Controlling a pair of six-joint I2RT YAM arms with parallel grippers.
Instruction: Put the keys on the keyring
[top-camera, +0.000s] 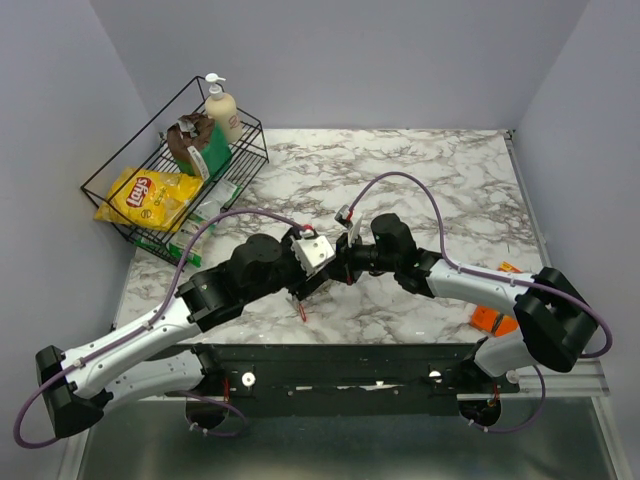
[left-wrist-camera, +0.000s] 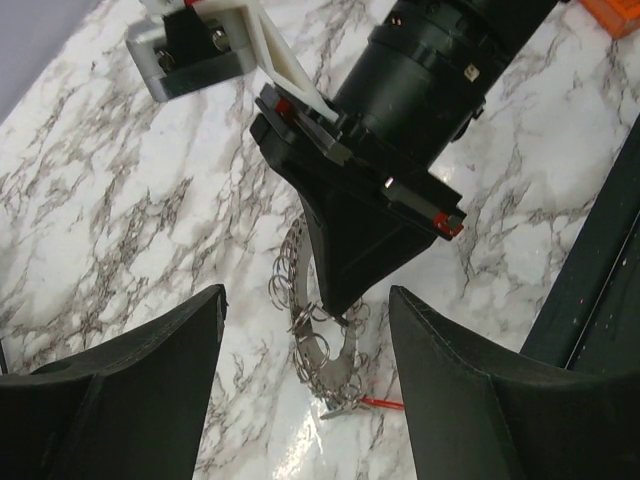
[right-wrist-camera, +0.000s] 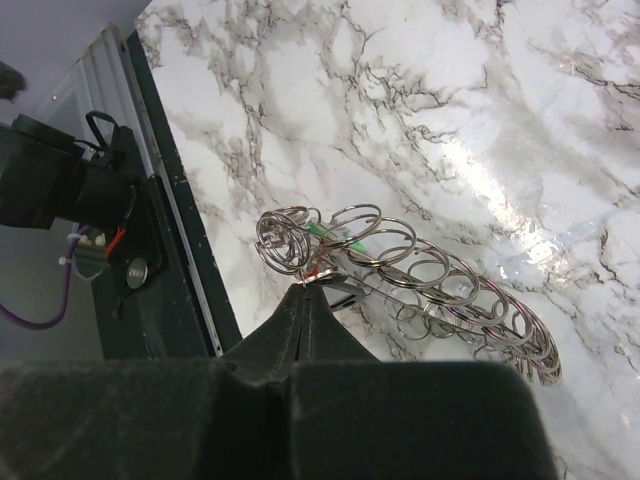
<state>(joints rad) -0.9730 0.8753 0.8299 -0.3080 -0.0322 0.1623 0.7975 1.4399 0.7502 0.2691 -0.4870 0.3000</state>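
Silvery keyring (right-wrist-camera: 430, 275), crowded quarters!
Right end effector (right-wrist-camera: 305, 290) pinched shut at its rim, left end effector (left-wrist-camera: 307, 300) wide open, empty; closing risks a collision.

Robot test cell: plain walls (top-camera: 350, 60) enclose a marble-pattern tabletop (top-camera: 430, 170); left arm (top-camera: 150, 340) and right arm (top-camera: 480, 285) bolted to a rail (top-camera: 340, 365).

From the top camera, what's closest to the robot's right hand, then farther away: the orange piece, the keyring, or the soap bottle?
1. Keyring: at the right hand's tip, in the middle.
2. Orange piece: on the near right side.
3. Soap bottle: in the wire basket, far left.
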